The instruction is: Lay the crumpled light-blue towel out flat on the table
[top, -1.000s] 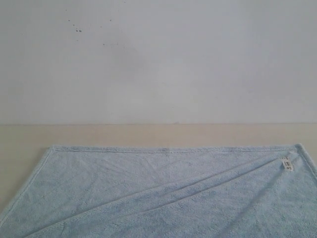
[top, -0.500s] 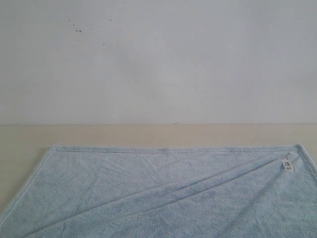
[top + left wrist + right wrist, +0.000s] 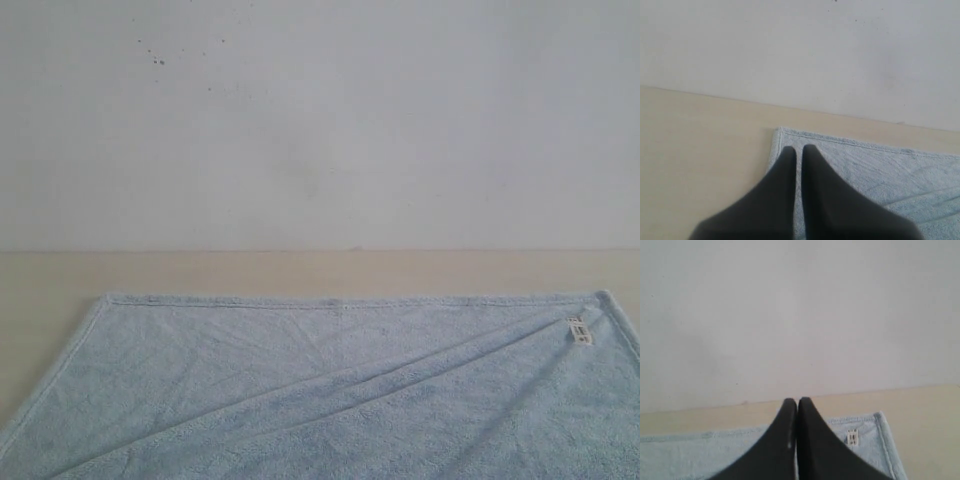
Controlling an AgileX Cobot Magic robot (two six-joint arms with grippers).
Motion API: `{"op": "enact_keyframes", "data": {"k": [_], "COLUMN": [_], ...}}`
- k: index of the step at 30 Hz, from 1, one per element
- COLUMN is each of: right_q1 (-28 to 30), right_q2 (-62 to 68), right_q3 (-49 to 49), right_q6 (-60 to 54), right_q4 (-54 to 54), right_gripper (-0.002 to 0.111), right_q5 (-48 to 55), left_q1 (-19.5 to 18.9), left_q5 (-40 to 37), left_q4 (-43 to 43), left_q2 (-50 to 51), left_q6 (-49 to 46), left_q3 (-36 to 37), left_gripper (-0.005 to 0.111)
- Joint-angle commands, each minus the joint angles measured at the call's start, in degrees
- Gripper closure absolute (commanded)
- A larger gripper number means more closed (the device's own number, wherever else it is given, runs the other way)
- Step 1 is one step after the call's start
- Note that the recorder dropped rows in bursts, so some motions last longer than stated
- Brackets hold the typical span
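Note:
The light-blue towel (image 3: pixel 330 390) lies spread over the beige table (image 3: pixel 200 270), its far hem straight and a few long diagonal creases running toward the right corner, where the small white tag (image 3: pixel 579 331) sits. No gripper shows in the exterior view. In the left wrist view my left gripper (image 3: pixel 798 150) hangs above the towel's (image 3: pixel 880 170) far left corner, its dark fingers (image 3: pixel 782 190) nearly together with a thin gap and nothing between them. In the right wrist view my right gripper (image 3: pixel 797 402) is shut and empty above the towel (image 3: pixel 700 455), near the tag (image 3: pixel 852 437) corner.
A white wall (image 3: pixel 320 120) with a few dark specks rises right behind the table's back edge. Bare table strips (image 3: pixel 700 150) lie beyond the towel's far hem and beside both of its corners.

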State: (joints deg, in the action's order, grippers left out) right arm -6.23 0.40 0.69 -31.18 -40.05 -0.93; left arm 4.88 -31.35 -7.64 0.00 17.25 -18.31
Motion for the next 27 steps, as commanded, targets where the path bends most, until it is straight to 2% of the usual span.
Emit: {"op": "enact_keyframes", "data": {"k": [1,4,6,27], "right_q1": [2.4,2.68,2.68,2.23], "right_q2": [-0.4,-0.4,-0.4,-0.4], "right_q3": [-0.69,-0.69,-0.69,-0.69], "right_q6": [16.97,27.85,31.18,30.82], "right_q4": [22.38,30.61,34.57,35.45], "right_gripper": [0.109,0.109,0.109,0.109], "right_q5": [8.21,15.47,20.61,20.08], "left_q1": [0.27,0.26,0.26,0.26], "left_q5": [-0.01,-0.12,-0.01,0.31], "left_q4": [0.12,-0.98,-0.98,-1.2], "left_q2": [0.0,0.0,0.0,0.0], "left_q6": [-0.19,-0.19,-0.19,-0.19], "left_q3": [0.01,0.01,0.01,0.48], "left_gripper": [0.103,0.103,0.103,0.103]}}
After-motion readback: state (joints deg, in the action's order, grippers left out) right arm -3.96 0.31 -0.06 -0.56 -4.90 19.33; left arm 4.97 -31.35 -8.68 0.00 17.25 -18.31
